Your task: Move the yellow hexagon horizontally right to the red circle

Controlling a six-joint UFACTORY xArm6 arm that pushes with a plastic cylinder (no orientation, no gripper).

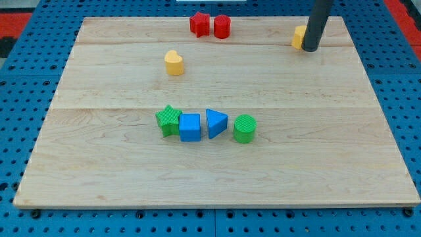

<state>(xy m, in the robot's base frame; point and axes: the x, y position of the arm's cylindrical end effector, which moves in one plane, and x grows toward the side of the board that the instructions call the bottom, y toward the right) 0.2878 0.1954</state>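
Tool here being a bare rod with no jaws to spread or pinch, my tip point(309, 49) is sitting at the tabletop's point(342, 164) one o'clock corner, touching the right side of the yellow hexagon point(299, 37), which it is partly hiding. Going from largest down: the tabletop, then the rod coming in steeply from twelve o'clock, then the blocks. The red circle point(222, 27) is lying well apart at nine o'clock from the hexagon, beside a red star point(200, 24). Judging the risk: pushing off-centre could be spinning the hexagon away or nudging the red star.
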